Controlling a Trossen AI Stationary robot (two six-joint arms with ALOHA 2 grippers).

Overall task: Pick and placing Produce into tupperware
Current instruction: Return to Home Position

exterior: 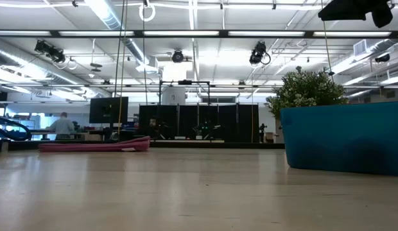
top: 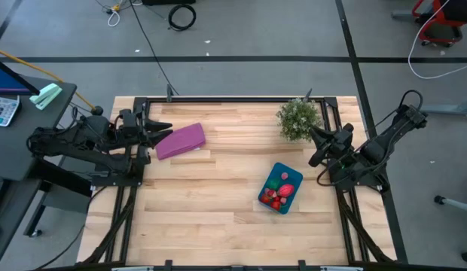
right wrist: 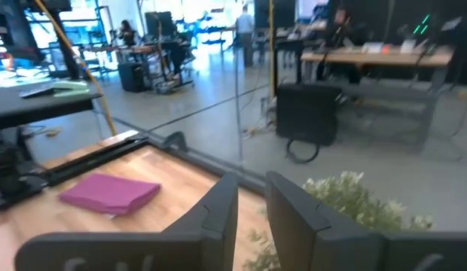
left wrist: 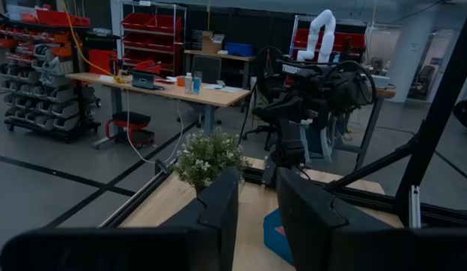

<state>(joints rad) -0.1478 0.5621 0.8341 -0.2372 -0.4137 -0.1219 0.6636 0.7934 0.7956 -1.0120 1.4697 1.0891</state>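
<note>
Red and pink toy produce (top: 282, 193) lies in the shallow teal-blue plastic tupperware (top: 269, 182) on the wooden tabletop (top: 203, 203), with the slightly spread left gripper (top: 162, 131) beside a flat purple object (top: 181, 141) and the slightly spread right gripper (top: 315, 147) beside a bushy potted plant (top: 297, 119).

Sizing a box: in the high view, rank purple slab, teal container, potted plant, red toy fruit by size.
Largest, too alike to rank: purple slab, teal container, potted plant.
Smallest: red toy fruit.
</note>
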